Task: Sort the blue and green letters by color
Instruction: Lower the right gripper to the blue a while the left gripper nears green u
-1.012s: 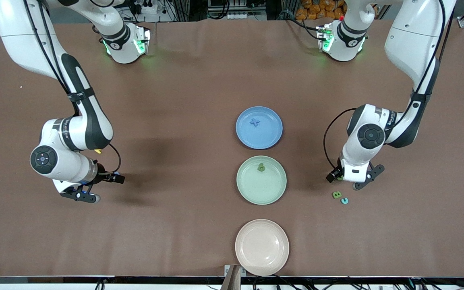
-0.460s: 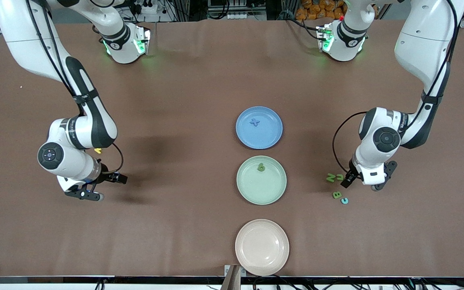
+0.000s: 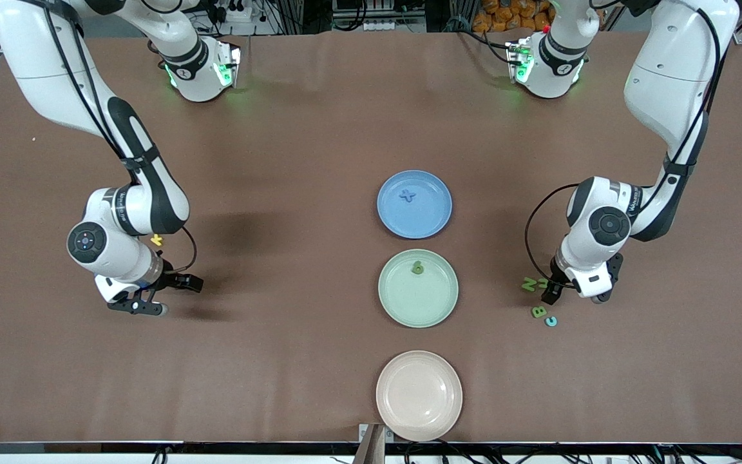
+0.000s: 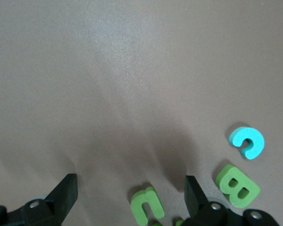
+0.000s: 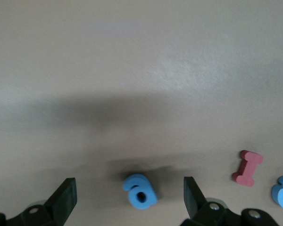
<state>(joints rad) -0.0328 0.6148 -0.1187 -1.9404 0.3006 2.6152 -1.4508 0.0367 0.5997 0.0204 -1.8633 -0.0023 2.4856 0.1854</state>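
Left gripper [image 4: 127, 200] hangs spread wide over a green letter [image 4: 146, 206], probably a "u", just beside the green B [image 3: 538, 312]. Right gripper [image 5: 127, 200] is spread too, over 1 blue letter [image 5: 139, 191] near a red I [image 5: 247, 168].

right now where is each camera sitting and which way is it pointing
Front view: high across the table, facing the bases, over the round blue plate, green plate and white plate; both arms show.
Left wrist view: on the left arm, looking down past the open left gripper at a green foam letter c, green foam B and turquoise c.
Right wrist view: on the right arm, looking down past the open right gripper at a blue foam letter and red I.
Shared: green B and turquoise c also show in front.
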